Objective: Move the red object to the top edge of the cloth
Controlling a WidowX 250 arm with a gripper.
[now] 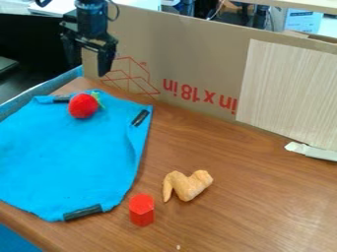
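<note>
Two red things are in the camera view. A round red object (84, 106) with a green stem, like a strawberry, lies on the blue cloth (62, 157) close to its upper edge. A red hexagonal block (141, 210) stands upright on the wood table, just off the cloth's lower right corner. My gripper (88, 60) hangs at the upper left, above the strawberry and near the cardboard, its two fingers spread apart with nothing between them.
A tan chicken-wing toy (187, 185) lies right of the cloth on the table (263, 206). Black clips or tape pieces hold the cloth's edges. A cardboard wall (191, 59) runs along the back, with a light wood-grain panel (289, 93) against it and a white strip (312, 151) at right.
</note>
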